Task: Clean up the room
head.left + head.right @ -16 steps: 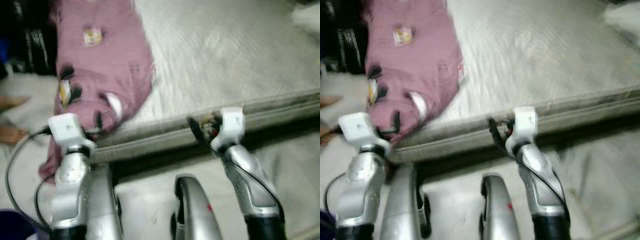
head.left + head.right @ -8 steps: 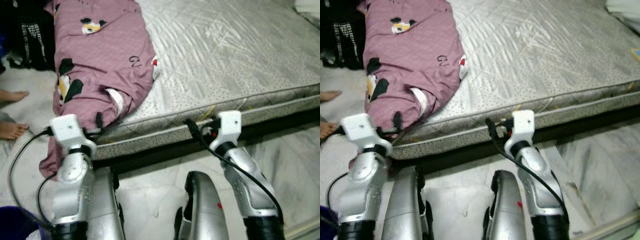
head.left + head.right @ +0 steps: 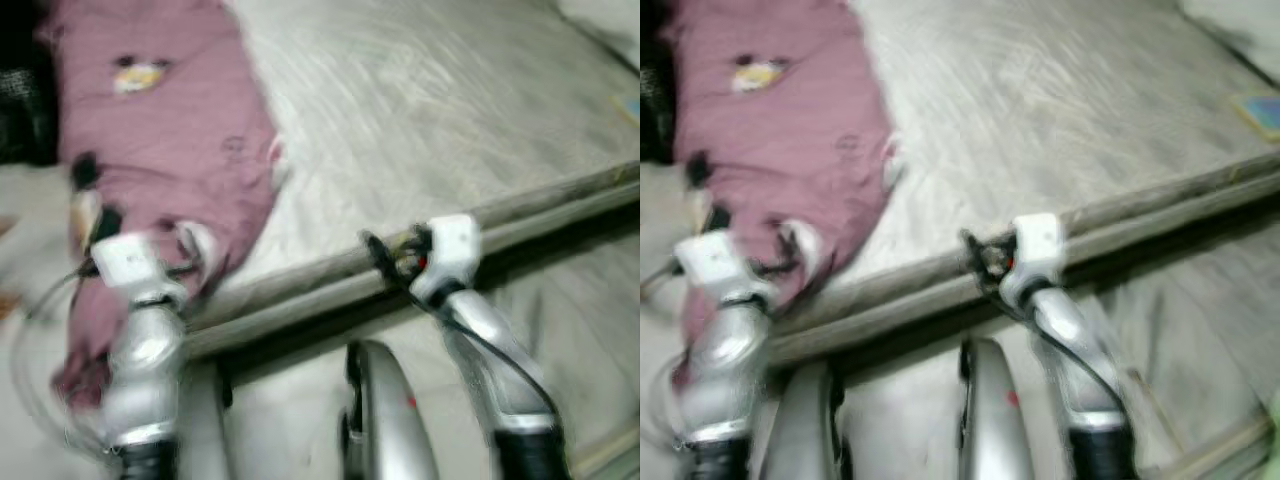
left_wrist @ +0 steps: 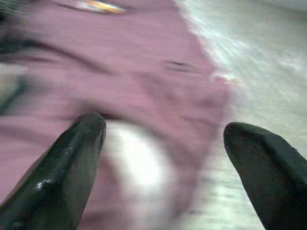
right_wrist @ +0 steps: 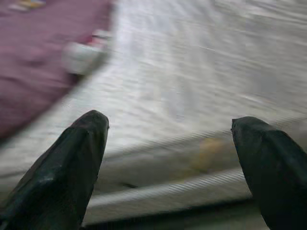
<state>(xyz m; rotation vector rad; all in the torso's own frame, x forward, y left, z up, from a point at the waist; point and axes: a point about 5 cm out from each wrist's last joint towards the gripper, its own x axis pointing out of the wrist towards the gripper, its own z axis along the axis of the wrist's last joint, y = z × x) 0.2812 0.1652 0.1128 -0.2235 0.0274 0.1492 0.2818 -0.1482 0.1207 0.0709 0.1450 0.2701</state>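
I see my left gripper (image 4: 160,143), jaws wide, over the purple blanket (image 3: 170,150) at the mattress's (image 3: 450,110) near-left edge; my right gripper (image 5: 168,143), wide too, seemingly near its rim.

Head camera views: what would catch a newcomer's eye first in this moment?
The mauve printed blanket stands out, bunched along the robot's left side of the bare grey mattress and spilling over its near edge toward the floor. Next come the two silver arms raised before that edge: the left gripper with jaws apart facing the blanket, the right gripper with jaws apart facing the mattress side. Everything is motion-blurred.
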